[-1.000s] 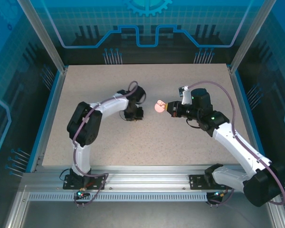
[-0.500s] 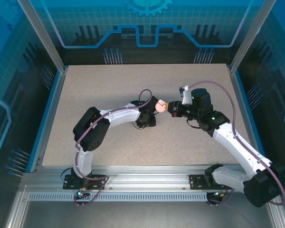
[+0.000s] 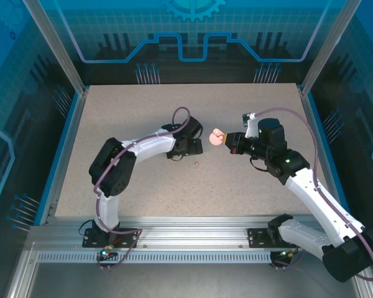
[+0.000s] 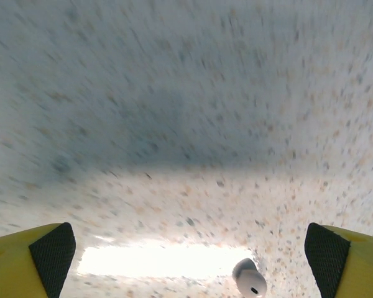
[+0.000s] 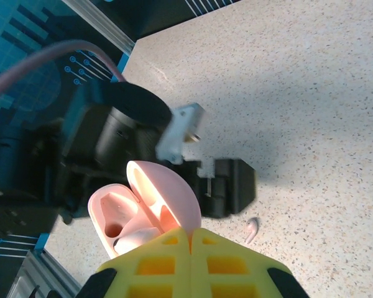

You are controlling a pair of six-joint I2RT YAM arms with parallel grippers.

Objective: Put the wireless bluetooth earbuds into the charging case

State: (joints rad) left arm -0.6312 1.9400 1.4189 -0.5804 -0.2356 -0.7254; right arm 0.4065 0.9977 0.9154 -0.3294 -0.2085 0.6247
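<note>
Right gripper clamps an open round pink plastic case (one bud inside). Left gripper gapes wide over a loose pinkish-white stemmed earbud.

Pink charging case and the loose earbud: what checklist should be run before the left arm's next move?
1. Pink charging case lid open: ok.
2. Right gripper shut on the case: ok.
3. One socket in the case free: ok, it looks empty.
4. Left gripper open: ok.
5. Earbud centred in the left gripper's gap: not ok, it lies on the table nearer one pad.
6. Earbud's stem direction: cannot tell.
</note>
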